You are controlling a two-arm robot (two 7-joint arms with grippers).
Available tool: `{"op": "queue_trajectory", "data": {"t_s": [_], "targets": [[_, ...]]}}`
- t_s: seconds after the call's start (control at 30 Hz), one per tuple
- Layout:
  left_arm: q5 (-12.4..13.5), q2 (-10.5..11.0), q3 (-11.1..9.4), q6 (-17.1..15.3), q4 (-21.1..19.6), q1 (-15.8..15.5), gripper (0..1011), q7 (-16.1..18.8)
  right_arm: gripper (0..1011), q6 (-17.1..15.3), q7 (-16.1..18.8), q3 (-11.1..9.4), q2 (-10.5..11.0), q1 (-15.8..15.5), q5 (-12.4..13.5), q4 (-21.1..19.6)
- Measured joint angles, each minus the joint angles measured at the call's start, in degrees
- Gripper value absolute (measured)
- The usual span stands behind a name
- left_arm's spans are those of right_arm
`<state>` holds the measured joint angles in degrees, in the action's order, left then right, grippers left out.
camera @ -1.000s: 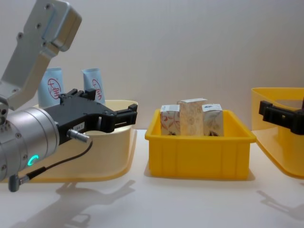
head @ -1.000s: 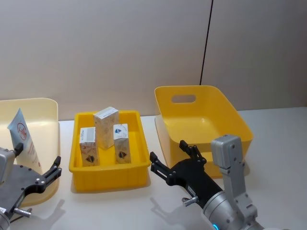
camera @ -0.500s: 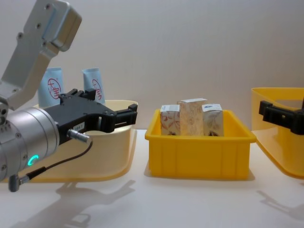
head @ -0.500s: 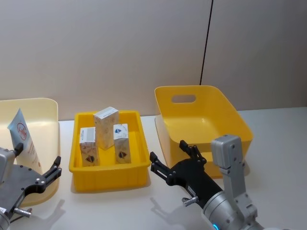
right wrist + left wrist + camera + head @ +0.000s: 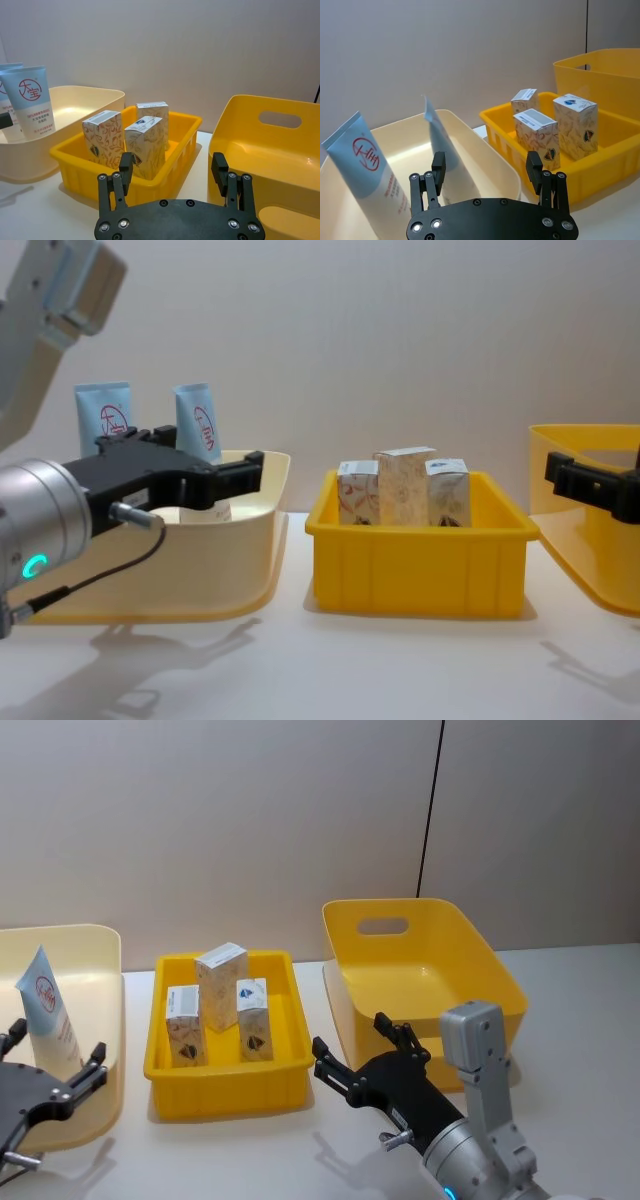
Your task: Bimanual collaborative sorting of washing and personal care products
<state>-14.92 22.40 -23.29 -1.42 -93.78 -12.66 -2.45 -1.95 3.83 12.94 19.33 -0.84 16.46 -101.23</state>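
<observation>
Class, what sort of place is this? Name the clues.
Probably a robotics lab bench: a left pincer and right pincer, both open, hover by yellow bins of cartons and tubes on a white table before a blank wall.

I see left gripper point(image 5: 486, 162) spread above cream bin point(image 5: 70, 930), two tubes point(image 5: 367, 167) blocking ahead; bare table point(image 5: 300, 640) strip before tray point(image 5: 420, 570).
</observation>
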Motion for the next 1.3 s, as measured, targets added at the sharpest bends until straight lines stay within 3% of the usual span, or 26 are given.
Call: {"op": "queue_trajectory", "data": {"t_s": [0.33, 0.67, 1.03, 1.3], "targets": [[-5.6, -0.2, 4.0, -2.6, -0.7, 1.2, 1002, -1.3, 1000, 0.0, 0.0, 0.0, 0.0, 0.0, 0.0, 0.0], [-9.8, -1.2, 6.3, -5.3, 1.2, 0.0, 1002, -3.5, 1000, 0.0, 0.0, 0.0, 0.0, 0.0, 0.0, 0.0], [-12.5, -2.5, 6.9, -6.8, 4.6, -2.8, 1002, -7.0, 1000, 0.0, 0.0, 0.0, 0.0, 0.0, 0.0, 0.0], [-13.2, -4.0, 6.6, -7.2, 7.5, -5.2, 1002, -8.6, 1000, 0.0, 0.0, 0.0, 0.0, 0.0, 0.0, 0.0]]}}
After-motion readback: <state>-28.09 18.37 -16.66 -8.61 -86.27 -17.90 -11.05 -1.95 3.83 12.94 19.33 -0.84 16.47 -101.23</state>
